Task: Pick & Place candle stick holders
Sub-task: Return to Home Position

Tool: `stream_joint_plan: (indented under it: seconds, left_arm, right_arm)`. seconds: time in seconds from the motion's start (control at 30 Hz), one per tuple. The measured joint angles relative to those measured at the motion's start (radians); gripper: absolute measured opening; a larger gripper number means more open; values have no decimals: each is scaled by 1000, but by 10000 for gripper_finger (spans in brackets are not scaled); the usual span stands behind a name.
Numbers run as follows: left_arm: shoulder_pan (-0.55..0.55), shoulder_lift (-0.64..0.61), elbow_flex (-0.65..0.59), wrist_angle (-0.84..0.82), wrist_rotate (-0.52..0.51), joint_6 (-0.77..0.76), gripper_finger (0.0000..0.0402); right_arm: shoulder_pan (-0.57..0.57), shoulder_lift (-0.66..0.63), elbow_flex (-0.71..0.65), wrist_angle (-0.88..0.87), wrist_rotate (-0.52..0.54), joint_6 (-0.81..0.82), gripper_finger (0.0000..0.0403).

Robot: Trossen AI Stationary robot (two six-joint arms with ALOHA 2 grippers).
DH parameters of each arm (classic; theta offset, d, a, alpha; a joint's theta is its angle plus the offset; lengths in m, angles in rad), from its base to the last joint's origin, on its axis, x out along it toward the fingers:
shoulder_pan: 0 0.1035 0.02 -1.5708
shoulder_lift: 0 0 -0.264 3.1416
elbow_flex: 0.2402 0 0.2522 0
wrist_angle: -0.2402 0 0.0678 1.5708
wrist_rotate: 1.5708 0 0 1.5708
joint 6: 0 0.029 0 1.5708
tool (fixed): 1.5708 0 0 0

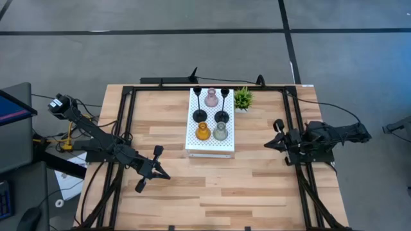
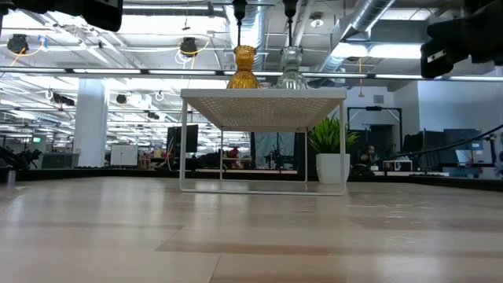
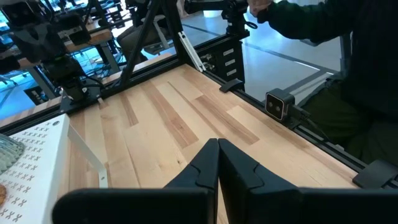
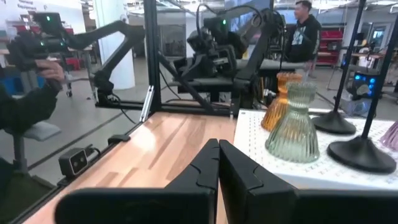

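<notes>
Five candle stick holders stand upright on a white perforated stand (image 1: 210, 146) at the table's middle. Two are black ones with thin stems (image 1: 197, 115) (image 1: 222, 117), and the pink glass one (image 1: 211, 98) is between their tops. The amber one (image 1: 203, 132) and the pale grey-green one (image 1: 221, 131) are on the nearer side. My left gripper (image 1: 168, 174) is shut and empty, left of the stand and nearer the front edge. My right gripper (image 1: 266, 144) is shut and empty, right of the stand. In the right wrist view the grey-green holder (image 4: 297, 124) and the amber holder (image 4: 280, 102) stand well off, ahead and to the right of my gripper (image 4: 217, 144).
A small green potted plant (image 1: 243, 99) stands on the table at the stand's far right corner. A black frame (image 1: 125, 122) runs along the table's left, far and right edges. A person (image 3: 336, 62) stands beyond the table's edge. Bare wood lies in front of the stand.
</notes>
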Motion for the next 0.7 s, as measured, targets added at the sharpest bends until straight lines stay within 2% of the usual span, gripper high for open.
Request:
stream_joint_plan:
  seconds: [0.23,0.4,0.7]
  left_arm:
    - [0,0,0,1,0,1,7]
    - [14,1,0,7,0,6,7]
    - [209,1,0,48,4,4,7]
  right_arm:
    - [0,1,-129,126,0,1,0]
    - [0,5,-130,128,1,8,0]
    - [0,-1,-131,130,1,11,0]
